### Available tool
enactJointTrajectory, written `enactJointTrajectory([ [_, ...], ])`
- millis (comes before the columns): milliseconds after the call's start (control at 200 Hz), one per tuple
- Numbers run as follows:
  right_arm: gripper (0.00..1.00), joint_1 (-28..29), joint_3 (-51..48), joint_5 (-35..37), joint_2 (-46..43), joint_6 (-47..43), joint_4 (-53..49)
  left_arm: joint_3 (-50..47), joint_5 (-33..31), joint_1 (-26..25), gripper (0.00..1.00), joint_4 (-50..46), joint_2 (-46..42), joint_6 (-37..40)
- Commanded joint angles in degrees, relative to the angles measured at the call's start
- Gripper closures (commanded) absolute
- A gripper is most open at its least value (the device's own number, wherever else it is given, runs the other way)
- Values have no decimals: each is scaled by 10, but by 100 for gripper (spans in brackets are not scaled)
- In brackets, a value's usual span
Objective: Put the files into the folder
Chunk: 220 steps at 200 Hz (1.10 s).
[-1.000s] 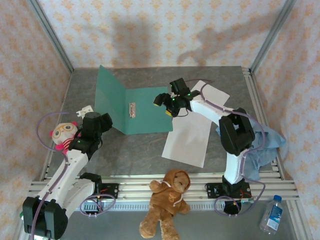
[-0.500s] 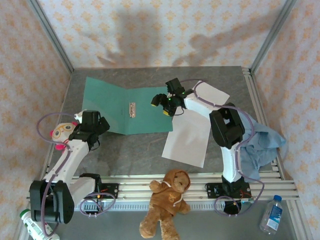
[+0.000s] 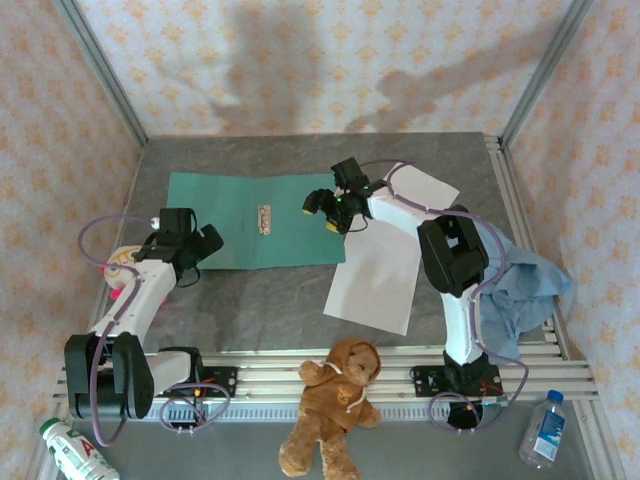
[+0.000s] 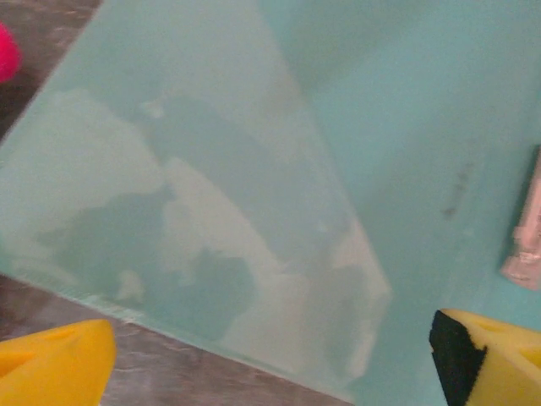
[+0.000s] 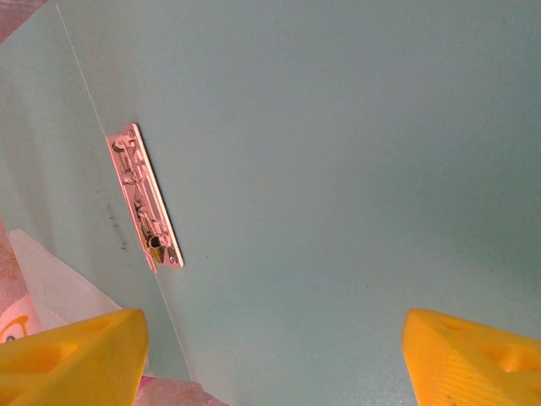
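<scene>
Left claw (image 3: 204, 243) and right claw (image 3: 322, 205) are hanging wide and empty over the folder (image 3: 255, 222) lying opened flat, while the files (image 3: 375, 275) are waiting just beside it, not yet inside.

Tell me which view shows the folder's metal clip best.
Right wrist: the clip is whole, close and sharp on the open folder. The top view gives it as a small pale strip by the fold. The left wrist catches a blurred end of it at the frame's right edge.

We see the left arm (image 3: 135, 295) and right arm (image 3: 460, 325): white links, black joints, lilac cables (image 3: 88, 238), yellow fingertips (image 5: 72, 355).
</scene>
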Motion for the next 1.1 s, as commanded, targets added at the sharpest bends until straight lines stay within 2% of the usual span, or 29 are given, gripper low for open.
enactJointTrajectory([
  [0, 21, 1, -16, 3, 2, -4, 14, 23, 83, -1, 9, 20, 11, 8],
  [85, 21, 1, -23, 5, -13, -8, 14, 38, 110, -19, 12, 31, 26, 9],
  [185, 21, -1, -21, 6, -33, -22, -2, 73, 92, -49, 12, 19, 54, 19],
  [280, 21, -7, -21, 3, -50, -30, -15, 86, 103, -69, 13, 42, 84, 22],
  [485, 21, -26, -52, -2, -101, -40, -24, 153, 121, -109, 14, 56, 196, 37],
  [956, 21, -131, -247, -20, -224, -50, 11, 260, 136, -148, 18, 94, 396, 29],
  [1096, 21, -150, -291, -24, -235, -49, 19, 296, 106, -161, 18, 90, 447, 30],
])
